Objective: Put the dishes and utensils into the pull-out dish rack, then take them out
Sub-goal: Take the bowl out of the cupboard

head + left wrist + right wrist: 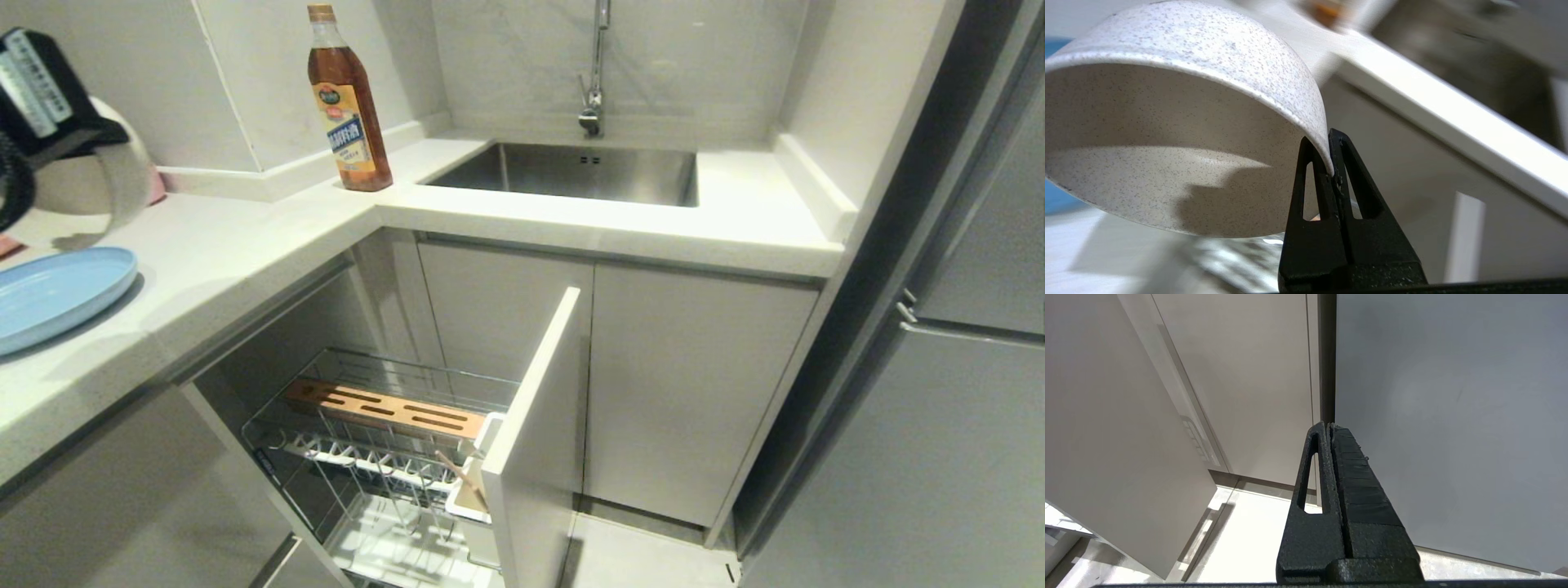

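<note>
At far left of the head view: the left gripper (pixel 122 175) holds the bowl (pixel 98 175) above the bench (pixel 245 245), with the arm's black wrist at the frame's upper left corner.
Left jaws: clenched on the bowl's rim; in the left wrist view the two black fingers (pixel 1312 179) pinch the speckled white wall of the bowl (pixel 1180 102), one inside and one outside, and the bowl is tipped so its hollow faces the camera.
Plate: the light-blue plate (pixel 57 294) lies flat on the bench at the left edge, just below the bowl in the frame.
Rack: the dish rack (pixel 384 457) stands pulled out under the bench, lower centre of the head view, with its white front panel (pixel 539 425) toward the right.
Wood strip: the slotted strip (pixel 384 408) lies across the upper part of the rack.
Prongs: upright wire prongs stand over the white drip tray (pixel 392 547); no dish sits between them.
Chopsticks: thin wooden chopsticks (pixel 467 474) lean in the white holder (pixel 478 490) just behind the front panel.
Bottle: a brown bottle (pixel 347 98) stands on the bench at upper centre-left, beside the sink (pixel 571 171).
Right gripper (pixel 1329 430): low beside the cabinet doors, seen only in the right wrist view; jaws pressed together on nothing.
</note>
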